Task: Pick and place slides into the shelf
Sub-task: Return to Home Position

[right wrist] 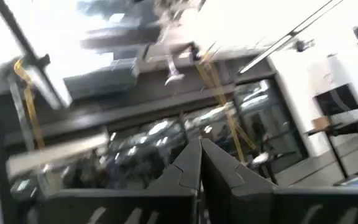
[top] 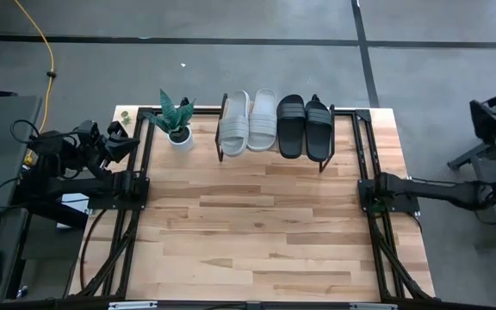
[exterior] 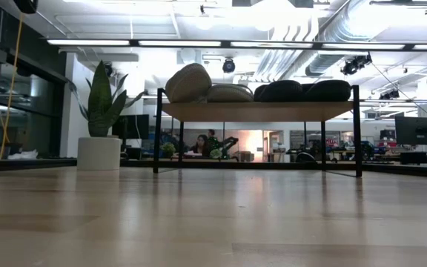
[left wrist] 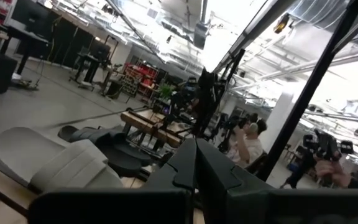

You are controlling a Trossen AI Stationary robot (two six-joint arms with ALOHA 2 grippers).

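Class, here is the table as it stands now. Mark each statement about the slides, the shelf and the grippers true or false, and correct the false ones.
1. The two pale slides and the two black slides all lie on the shelf. True.
2. In the high view the black slides are the left-hand pair. False: they are the right-hand pair, and the pale ones are on the left.
3. A potted plant stands on the table beside the shelf. True.
4. The left gripper grips a slide. False: it is shut on nothing, at the table's left edge.
5. The right gripper hovers over the shelf. False: it is shut, out beyond the table's right edge.
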